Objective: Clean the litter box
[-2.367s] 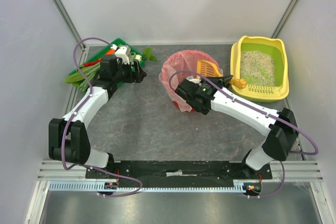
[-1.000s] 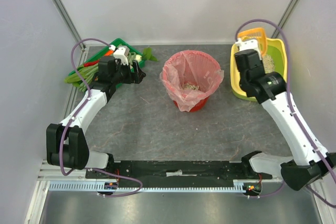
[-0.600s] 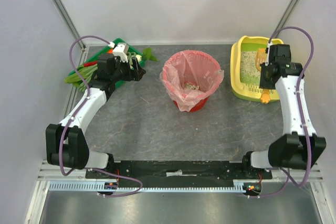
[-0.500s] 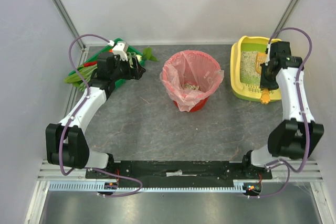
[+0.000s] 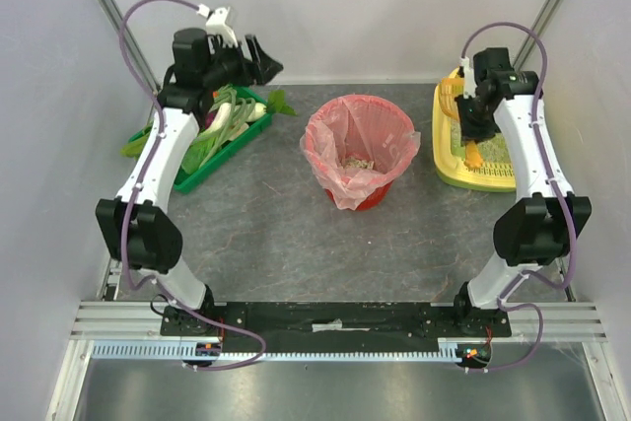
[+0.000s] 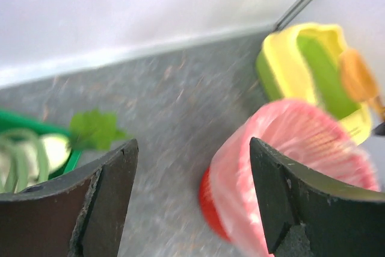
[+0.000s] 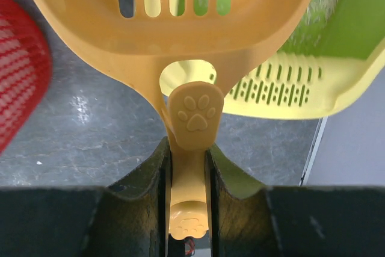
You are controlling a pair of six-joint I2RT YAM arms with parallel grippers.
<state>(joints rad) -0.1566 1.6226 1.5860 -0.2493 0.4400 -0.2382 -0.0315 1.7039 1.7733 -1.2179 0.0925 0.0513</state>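
The yellow litter box (image 5: 490, 179) sits at the back right, lime-green inside with pale litter. My right gripper (image 5: 472, 125) hangs over its left side, shut on the handle of an orange slotted scoop (image 5: 450, 95). In the right wrist view the jaws (image 7: 188, 173) clamp the paw-print handle, and the scoop head (image 7: 180, 28) is held above the box's slotted rim (image 7: 283, 88). No litter shows in the scoop. My left gripper (image 5: 258, 58) is raised high by the back wall, open and empty. Its wrist view (image 6: 192, 203) looks blurrily toward the litter box (image 6: 295, 58).
A red basket (image 5: 325, 125) lined with a pink bag stands mid-table with some litter bits inside. It also shows in the left wrist view (image 6: 289, 161) and the right wrist view (image 7: 18, 88). A green tray (image 5: 197, 170) of vegetables lies at the back left.
My right arm carried the scoop from the red basket to the litter box, then over its left rim. My left arm lifted off the green tray, up toward the back wall.
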